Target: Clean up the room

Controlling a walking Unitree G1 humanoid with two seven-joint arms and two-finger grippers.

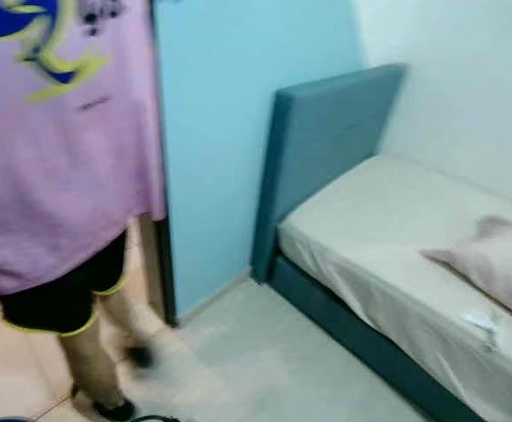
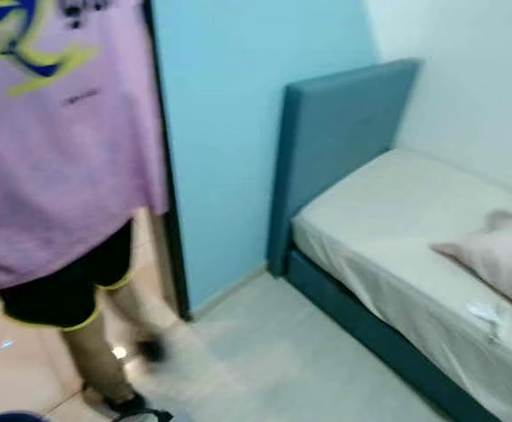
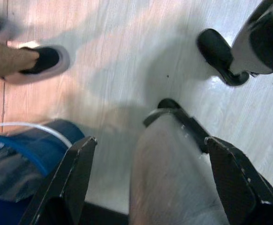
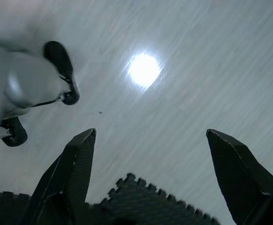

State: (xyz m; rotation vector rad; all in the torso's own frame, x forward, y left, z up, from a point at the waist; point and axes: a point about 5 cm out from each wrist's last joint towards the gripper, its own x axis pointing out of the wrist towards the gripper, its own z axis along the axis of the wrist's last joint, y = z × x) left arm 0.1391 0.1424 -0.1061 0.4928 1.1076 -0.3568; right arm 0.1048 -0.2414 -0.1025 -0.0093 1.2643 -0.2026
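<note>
Blue headboard (image 1: 326, 149) stands at the head of the bed (image 1: 388, 229); a pink pillow (image 1: 493, 259) lies on it. Left gripper (image 3: 150, 161) and right gripper (image 4: 150, 154) hang spread apart above the floor (image 4: 197, 93). A person (image 1: 58, 158) stands at left.

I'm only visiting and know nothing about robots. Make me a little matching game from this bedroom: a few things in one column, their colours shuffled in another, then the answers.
Things:
1. headboard
2. pillow
3. person's shirt
4. person's shorts

Colours:
A. black with yellow trim
B. pale pink
C. grey-blue
D. lilac with a blue and yellow print

Pairs: 1-C, 2-B, 3-D, 4-A
</note>
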